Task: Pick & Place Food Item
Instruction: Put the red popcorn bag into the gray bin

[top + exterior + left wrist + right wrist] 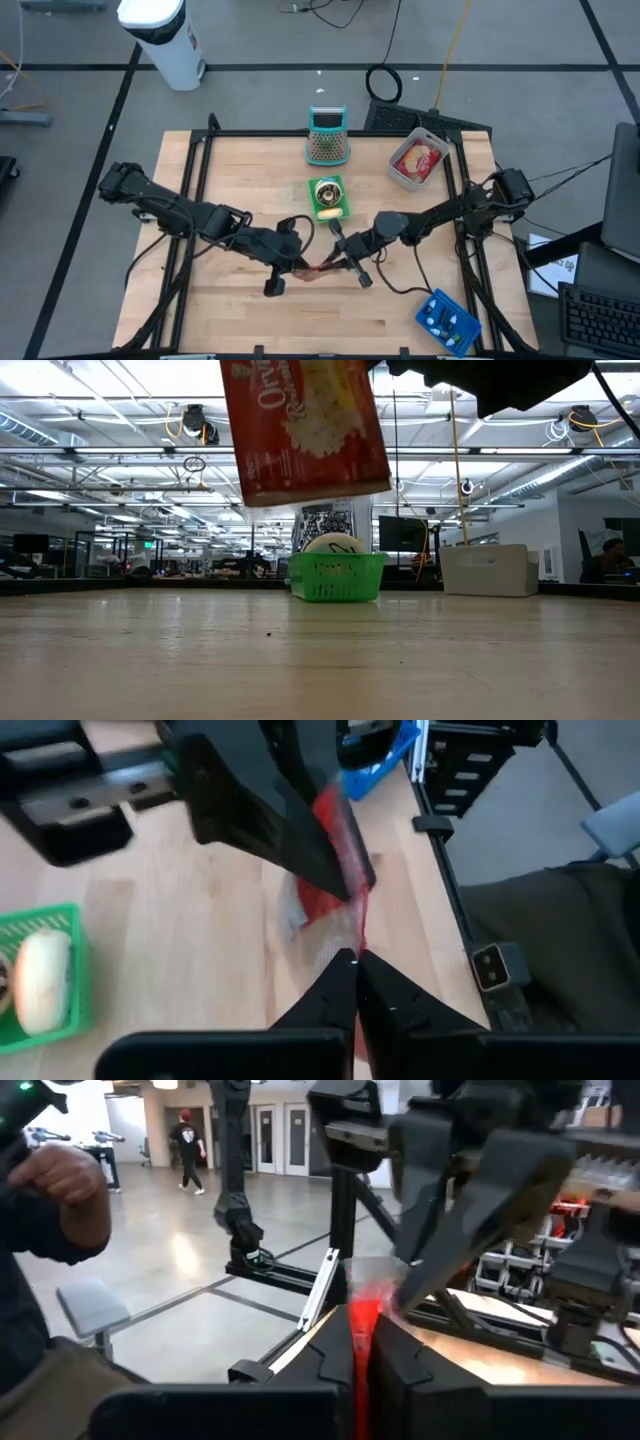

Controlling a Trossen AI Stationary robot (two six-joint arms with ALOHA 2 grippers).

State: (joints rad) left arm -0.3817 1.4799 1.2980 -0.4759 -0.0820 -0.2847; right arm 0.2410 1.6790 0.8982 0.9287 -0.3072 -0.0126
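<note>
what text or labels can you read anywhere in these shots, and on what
"Orv": white letters on the red popcorn bag hanging above the table in the low view; the rest is cut off, and the smaller line below is too blurred to read.
Red packet in the grey tray: print too small to read.

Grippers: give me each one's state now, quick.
Left gripper: fingers shut on the red popcorn bag, lifted above the table.
Right gripper: fingers shut on the same bag.

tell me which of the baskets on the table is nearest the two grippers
The green basket with a round food item in it, just behind the left gripper and right gripper. The grey bin, teal basket and blue tray lie farther off.
</note>
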